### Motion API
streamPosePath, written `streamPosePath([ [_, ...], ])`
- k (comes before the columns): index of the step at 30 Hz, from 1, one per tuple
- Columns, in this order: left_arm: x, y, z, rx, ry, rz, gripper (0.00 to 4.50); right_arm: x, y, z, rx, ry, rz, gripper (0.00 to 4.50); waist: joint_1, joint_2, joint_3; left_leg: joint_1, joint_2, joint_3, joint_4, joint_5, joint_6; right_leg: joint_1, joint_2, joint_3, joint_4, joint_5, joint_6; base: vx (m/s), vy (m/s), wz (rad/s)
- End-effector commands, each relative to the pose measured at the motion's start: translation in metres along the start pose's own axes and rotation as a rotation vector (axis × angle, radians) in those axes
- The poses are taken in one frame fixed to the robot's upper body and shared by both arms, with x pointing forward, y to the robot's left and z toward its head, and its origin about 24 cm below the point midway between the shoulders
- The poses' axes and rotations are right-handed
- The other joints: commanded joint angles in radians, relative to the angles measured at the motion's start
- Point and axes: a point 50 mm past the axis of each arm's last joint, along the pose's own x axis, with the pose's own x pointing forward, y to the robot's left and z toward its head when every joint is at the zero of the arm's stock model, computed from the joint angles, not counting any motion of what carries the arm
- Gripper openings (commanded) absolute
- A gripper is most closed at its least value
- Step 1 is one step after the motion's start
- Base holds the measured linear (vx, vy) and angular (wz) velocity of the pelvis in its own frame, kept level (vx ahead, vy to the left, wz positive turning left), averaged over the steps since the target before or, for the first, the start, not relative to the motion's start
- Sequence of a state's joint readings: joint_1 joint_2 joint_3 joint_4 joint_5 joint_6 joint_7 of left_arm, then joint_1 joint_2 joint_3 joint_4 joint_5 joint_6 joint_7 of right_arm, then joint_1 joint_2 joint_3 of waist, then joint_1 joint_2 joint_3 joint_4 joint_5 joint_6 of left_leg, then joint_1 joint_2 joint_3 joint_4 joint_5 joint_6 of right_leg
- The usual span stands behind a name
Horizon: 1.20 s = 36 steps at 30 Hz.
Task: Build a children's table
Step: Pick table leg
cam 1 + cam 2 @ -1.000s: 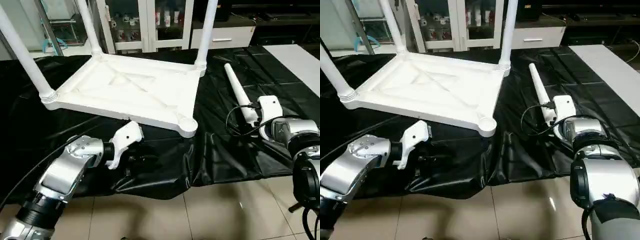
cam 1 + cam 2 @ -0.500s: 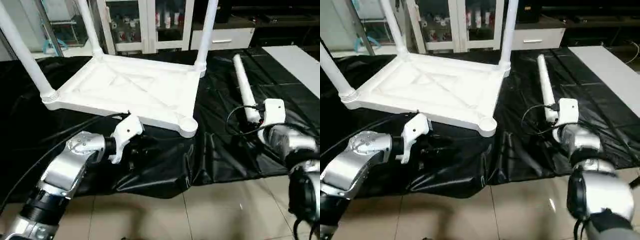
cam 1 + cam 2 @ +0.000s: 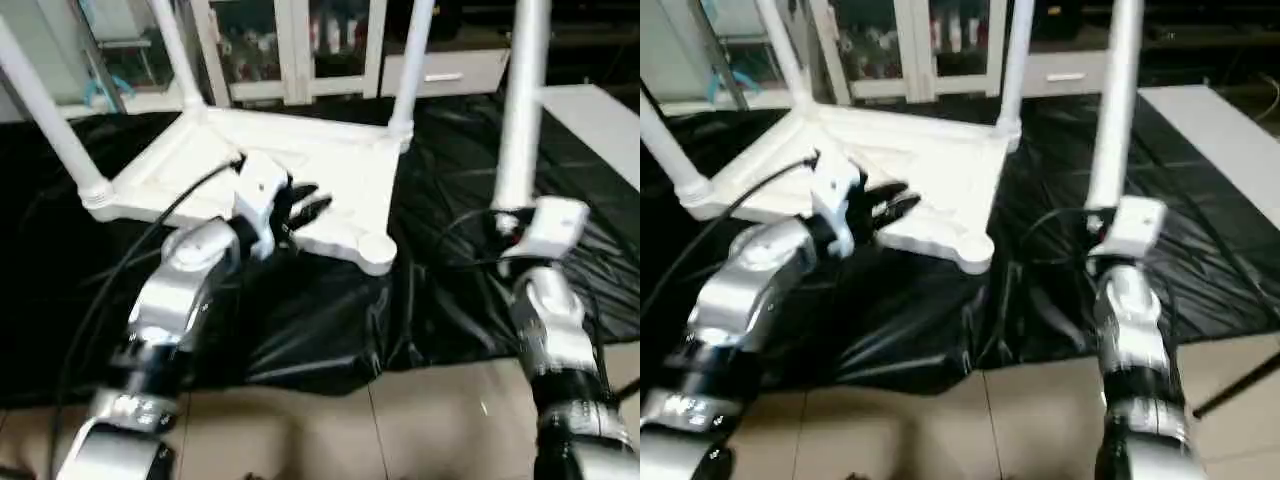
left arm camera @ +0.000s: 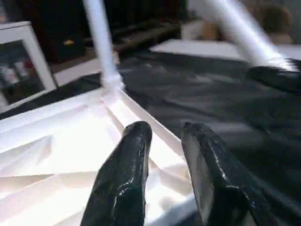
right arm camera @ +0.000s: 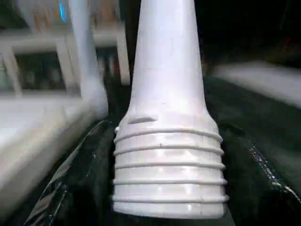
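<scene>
The children's table lies upside down on the black cover, its white tabletop point(image 3: 335, 160) showing the ribbed underside. Three white legs stand in corner sockets: near left point(image 3: 60, 130), far left point(image 3: 175, 55) and far right point(image 3: 410, 70). The near right socket point(image 3: 375, 246) is empty. My right gripper point(image 3: 505, 222) is shut on the fourth leg point(image 3: 522, 110) near its threaded end point(image 5: 167, 160), holding it upright to the right of the tabletop. My left gripper point(image 3: 315, 200) hovers over the tabletop's near rim, just left of the empty socket, fingers point(image 4: 127, 174) slightly apart with nothing between them.
The black cover point(image 3: 330, 320) drapes over the work table's front edge, with tiled floor point(image 3: 400, 430) below. Glass-door cabinets point(image 3: 300, 50) stand behind the table. A white surface point(image 3: 600, 110) lies at the far right. A black cable point(image 3: 130, 260) runs along my left arm.
My right gripper has swung the fourth leg up from lying on the cover to standing upright. My left arm has risen from the table's front edge to over the tabletop's near rim.
</scene>
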State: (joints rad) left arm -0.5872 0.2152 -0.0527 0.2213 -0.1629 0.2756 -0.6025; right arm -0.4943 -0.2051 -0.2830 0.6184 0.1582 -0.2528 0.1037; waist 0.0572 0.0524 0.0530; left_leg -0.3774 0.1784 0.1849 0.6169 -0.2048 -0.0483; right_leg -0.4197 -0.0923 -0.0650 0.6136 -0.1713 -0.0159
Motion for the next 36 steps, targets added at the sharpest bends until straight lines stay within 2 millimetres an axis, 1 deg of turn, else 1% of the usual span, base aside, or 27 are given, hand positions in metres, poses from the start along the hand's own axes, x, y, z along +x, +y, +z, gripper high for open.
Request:
streamPosePath([
  [1, 0.004, 0.006, 0.007, -0.036, -0.035, 0.048, 1.48, -0.004, 0.007, 0.018, -0.009, -0.119, 0.006, 2.73, 0.005, -0.013, -0.077, 0.011, 0.035, -0.011, -0.068, -0.098, 0.112, 0.059, -0.043, 0.032, -0.064, -0.117, -0.236, 0.0, 0.0, 0.0],
  [2, 0.006, 0.007, 0.009, -0.055, -0.046, 0.059, 1.48, -0.007, 0.011, 0.022, -0.014, -0.155, 0.015, 2.73, 0.005, -0.012, -0.075, 0.012, 0.035, -0.01, -0.068, -0.109, 0.109, 0.057, -0.043, 0.033, -0.066, -0.133, -0.233, 0.0, 0.0, 0.0],
  [3, 0.006, 0.007, 0.009, -0.055, -0.046, 0.059, 1.48, -0.007, 0.011, 0.022, -0.014, -0.155, 0.015, 2.73, 0.006, -0.016, -0.076, 0.01, 0.034, -0.011, -0.07, -0.118, 0.102, 0.06, -0.045, 0.034, -0.066, -0.148, -0.224, 0.0, 0.0, 0.0],
  [6, 0.012, 0.007, 0.016, -0.106, -0.073, 0.063, 1.48, -0.012, 0.021, 0.032, -0.024, -0.221, 0.054, 2.73, 0.004, -0.016, -0.073, 0.009, 0.032, -0.011, -0.073, -0.13, 0.094, 0.058, -0.043, 0.034, -0.07, -0.171, -0.209, 0.0, 0.0, 0.0],
  [7, 0.015, 0.007, 0.021, -0.149, -0.095, 0.053, 1.64, -0.015, 0.03, 0.037, -0.038, -0.25, 0.099, 2.73, 0.004, -0.014, -0.074, 0.01, 0.034, -0.014, -0.073, -0.128, 0.093, 0.058, -0.044, 0.034, -0.068, -0.166, -0.209, 0.0, 0.0, 0.0],
  [8, 0.018, 0.006, 0.026, -0.185, -0.114, 0.035, 1.64, -0.017, 0.038, 0.039, -0.05, -0.265, 0.139, 2.73, 0.004, -0.015, -0.073, 0.008, 0.032, -0.011, -0.072, -0.127, 0.091, 0.057, -0.043, 0.034, -0.068, -0.165, -0.21, 0.0, 0.0, 0.0],
  [9, 0.022, 0.0, 0.036, -0.284, -0.163, -0.043, 1.74, -0.019, 0.055, 0.041, -0.085, -0.273, 0.248, 2.73, 0.007, -0.015, -0.075, 0.01, 0.032, -0.012, -0.071, -0.117, 0.09, 0.059, -0.045, 0.035, -0.064, -0.149, -0.215, 0.0, 0.0, 0.0],
  [10, 0.022, 0.0, 0.036, -0.284, -0.163, -0.043, 1.85, -0.019, 0.055, 0.041, -0.085, -0.273, 0.248, 2.73, 0.007, -0.016, -0.074, 0.006, 0.032, -0.013, -0.071, -0.108, 0.099, 0.059, -0.044, 0.033, -0.064, -0.138, -0.224, 0.0, 0.0, 0.0],
  [11, 0.023, -0.003, 0.04, -0.311, -0.179, -0.078, 1.93, -0.02, 0.061, 0.042, -0.103, -0.277, 0.288, 2.73, 0.005, -0.019, -0.074, 0.004, 0.032, -0.014, -0.071, -0.105, 0.104, 0.061, -0.045, 0.033, -0.064, -0.134, -0.223, 0.0, 0.0, 0.0],
  [12, 0.024, -0.006, 0.042, -0.33, -0.183, -0.103, 2.02, -0.022, 0.067, 0.042, -0.123, -0.285, 0.324, 2.73, 0.004, -0.021, -0.073, 0.004, 0.033, -0.013, -0.07, -0.106, 0.111, 0.059, -0.046, 0.033, -0.067, -0.142, -0.227, 0.0, 0.0, 0.0],
  [13, 0.025, -0.007, 0.043, -0.335, -0.184, -0.109, 2.11, -0.023, 0.068, 0.042, -0.128, -0.286, 0.332, 2.73, 0.005, -0.019, -0.074, 0.005, 0.031, -0.012, -0.068, -0.103, 0.116, 0.059, -0.045, 0.034, -0.066, -0.143, -0.23, 0.0, 0.0, 0.0],
  [14, 0.027, -0.011, 0.046, -0.352, -0.193, -0.136, 2.21, -0.026, 0.075, 0.042, -0.155, -0.296, 0.378, 2.73, 0.004, -0.02, -0.073, 0.005, 0.032, -0.012, -0.069, -0.105, 0.119, 0.059, -0.045, 0.035, -0.067, -0.144, -0.23, 0.0, 0.0, 0.0],
  [15, 0.028, -0.013, 0.048, -0.364, -0.199, -0.155, 2.21, -0.028, 0.08, 0.042, -0.174, -0.302, 0.409, 2.73, 0.006, -0.02, -0.073, 0.004, 0.032, -0.012, -0.068, -0.098, 0.122, 0.059, -0.045, 0.034, -0.066, -0.139, -0.23, 0.0, 0.0, 0.0],
  [16, 0.028, -0.013, 0.048, -0.364, -0.199, -0.155, 2.3, -0.028, 0.08, 0.042, -0.174, -0.302, 0.409, 2.73, 0.006, -0.019, -0.074, 0.004, 0.032, -0.013, -0.067, -0.09, 0.126, 0.059, -0.044, 0.035, -0.065, -0.126, -0.23, 0.0, 0.0, 0.0],
  [17, 0.029, -0.014, 0.051, -0.407, -0.207, -0.169, 2.38, -0.032, 0.087, 0.043, -0.201, -0.309, 0.454, 2.73, 0.006, -0.021, -0.074, 0.003, 0.033, -0.013, -0.067, -0.088, 0.127, 0.06, -0.045, 0.035, -0.065, -0.124, -0.23, 0.0, 0.0, 0.0],
  [18, 0.029, -0.015, 0.051, -0.412, -0.208, -0.17, 2.45, -0.033, 0.088, 0.043, -0.203, -0.308, 0.459, 2.73, 0.008, -0.019, -0.073, 0.005, 0.034, -0.014, -0.067, -0.089, 0.128, 0.059, -0.044, 0.035, -0.065, -0.124, -0.23, 0.0, 0.0, 0.0],
  [20, 0.03, -0.015, 0.054, -0.467, -0.224, -0.177, 2.54, -0.037, 0.096, 0.041, -0.214, -0.302, 0.51, 2.73, 0.009, -0.02, -0.074, 0.004, 0.033, -0.014, -0.067, -0.085, 0.13, 0.061, -0.045, 0.034, -0.063, -0.116, -0.234, 0.0, 0.0, 0.0],
  [21, 0.03, -0.014, 0.057, -0.502, -0.24, -0.182, 2.74, -0.039, 0.099, 0.04, -0.219, -0.303, 0.53, 2.73, 0.008, -0.024, -0.073, 0.003, 0.034, -0.015, -0.068, -0.088, 0.131, 0.061, -0.044, 0.034, -0.065, -0.12, -0.232, 0.0, 0.0, 0.0],
  [22, 0.03, -0.014, 0.057, -0.509, -0.243, -0.183, 2.74, -0.039, 0.099, 0.04, -0.22, -0.304, 0.534, 2.73, 0.009, -0.022, -0.073, 0.003, 0.033, -0.014, -0.067, -0.089, 0.127, 0.062, -0.045, 0.034, -0.062, -0.121, -0.235, 0.0, 0.0, 0.0],
  [23, 0.031, -0.013, 0.059, -0.543, -0.26, -0.178, 2.82, -0.041, 0.103, 0.039, -0.231, -0.307, 0.56, 2.73, 0.008, -0.023, -0.071, 0.003, 0.034, -0.015, -0.069, -0.099, 0.128, 0.061, -0.045, 0.034, -0.067, -0.133, -0.232, 0.0, 0.0, 0.0],
  [24, 0.03, -0.01, 0.062, -0.599, -0.285, -0.171, 2.89, -0.045, 0.108, 0.037, -0.238, -0.309, 0.59, 2.73, 0.009, -0.024, -0.072, 0.003, 0.033, -0.014, -0.067, -0.102, 0.123, 0.061, -0.045, 0.034, -0.065, -0.132, -0.235, 0.0, 0.0, 0.0],
  [25, 0.03, -0.01, 0.062, -0.603, -0.287, -0.17, 3.08, -0.045, 0.109, 0.037, -0.238, -0.309, 0.593, 2.73, 0.009, -0.023, -0.071, 0.001, 0.032, -0.015, -0.068, -0.101, 0.122, 0.062, -0.045, 0.034, -0.066, -0.133, -0.234, 0.0, 0.0, 0.0],
  [26, 0.03, -0.01, 0.063, -0.61, -0.29, -0.169, 3.08, -0.045, 0.109, 0.037, -0.238, -0.309, 0.596, 2.73, 0.008, -0.024, -0.072, 0.002, 0.032, -0.015, -0.067, -0.102, 0.123, 0.063, -0.045, 0.034, -0.066, -0.132, -0.232, 0.0, 0.0, 0.0],
  [28, 0.031, -0.009, 0.066, -0.644, -0.31, -0.169, 3.3, -0.046, 0.112, 0.036, -0.241, -0.306, 0.611, 2.73, 0.009, -0.024, -0.071, 0.001, 0.031, -0.016, -0.067, -0.098, 0.126, 0.064, -0.046, 0.034, -0.066, -0.136, -0.226, 0.0, 0.0, 0.0],
  [31, 0.031, -0.009, 0.067, -0.653, -0.316, -0.174, 3.46, -0.047, 0.113, 0.035, -0.242, -0.301, 0.617, 2.73, 0.008, -0.024, -0.072, 0.001, 0.032, -0.016, -0.067, -0.092, 0.13, 0.063, -0.044, 0.034, -0.065, -0.129, -0.223, 0.0, 0.0, 0.0],
  [32, 0.03, -0.01, 0.069, -0.677, -0.33, -0.195, 3.66, -0.047, 0.114, 0.034, -0.248, -0.296, 0.628, 2.73, 0.008, -0.023, -0.072, 0.001, 0.032, -0.016, -0.067, -0.089, 0.132, 0.063, -0.044, 0.034, -0.065, -0.125, -0.224, 0.0, 0.0, 0.0],
  [36, 0.029, -0.014, 0.07, -0.681, -0.327, -0.221, 3.8, -0.05, 0.117, 0.033, -0.267, -0.296, 0.653, 2.73, 0.008, -0.023, -0.072, 0.002, 0.033, -0.016, -0.066, -0.08, 0.135, 0.064, -0.044, 0.034, -0.063, -0.109, -0.231, 0.0, 0.0, 0.0],
])
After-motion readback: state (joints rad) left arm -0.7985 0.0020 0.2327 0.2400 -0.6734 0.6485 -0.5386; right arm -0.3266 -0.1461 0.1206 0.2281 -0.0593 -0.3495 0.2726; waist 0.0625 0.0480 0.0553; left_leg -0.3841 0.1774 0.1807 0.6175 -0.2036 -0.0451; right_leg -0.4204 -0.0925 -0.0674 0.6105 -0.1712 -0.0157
